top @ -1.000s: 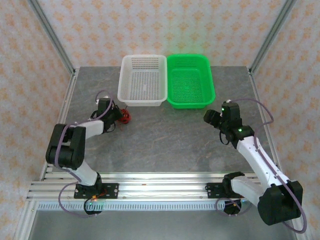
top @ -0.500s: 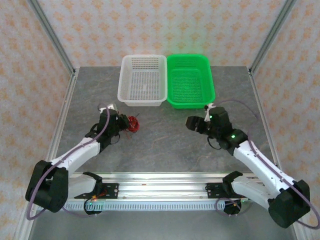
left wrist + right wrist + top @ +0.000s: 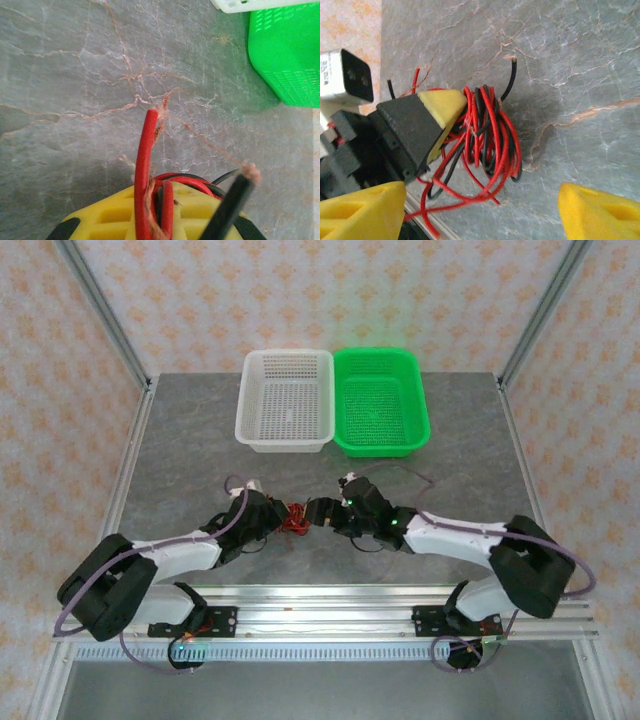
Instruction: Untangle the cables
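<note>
Here we find the cables (image 3: 297,517) bunched near the middle of the table's (image 3: 180,440) front half.
From above it is a small red knot between the left gripper (image 3: 283,517) and right gripper (image 3: 318,512); the right wrist view resolves red and black loops clamped in the left gripper's closed yellow tip, the right fingers (image 3: 600,212) spread wide apart; the left wrist view adds a frayed red end.

One white basket (image 3: 288,444), one green basket (image 3: 382,448), one tangle of cables (image 3: 296,518).
</note>
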Available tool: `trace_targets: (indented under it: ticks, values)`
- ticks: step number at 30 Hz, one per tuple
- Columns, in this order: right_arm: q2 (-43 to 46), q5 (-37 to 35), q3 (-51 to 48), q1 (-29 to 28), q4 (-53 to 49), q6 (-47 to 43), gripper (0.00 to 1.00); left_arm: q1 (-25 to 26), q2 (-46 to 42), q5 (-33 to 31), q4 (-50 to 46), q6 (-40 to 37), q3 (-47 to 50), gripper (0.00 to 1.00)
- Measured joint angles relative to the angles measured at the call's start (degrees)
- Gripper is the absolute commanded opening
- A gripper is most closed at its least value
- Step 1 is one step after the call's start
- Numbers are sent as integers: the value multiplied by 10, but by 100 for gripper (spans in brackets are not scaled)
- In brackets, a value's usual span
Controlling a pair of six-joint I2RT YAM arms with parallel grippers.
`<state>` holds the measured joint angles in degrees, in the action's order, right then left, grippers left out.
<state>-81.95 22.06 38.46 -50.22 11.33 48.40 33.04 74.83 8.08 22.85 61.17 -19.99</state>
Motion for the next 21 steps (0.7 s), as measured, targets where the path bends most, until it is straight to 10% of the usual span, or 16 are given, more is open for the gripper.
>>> trace_targets:
  ticks: [10, 17, 21]
  values:
    - [-96, 6, 0, -5, 86, 31, 62, 4, 34, 5, 98, 58, 22, 0]
    - [-124, 21, 1, -5, 127, -39, 11, 3, 24, 8, 113, 65, 28, 0]
    - [-119, 25, 2, 3, 112, -141, 1, 2, -1, 12, 96, 57, 27, 0]
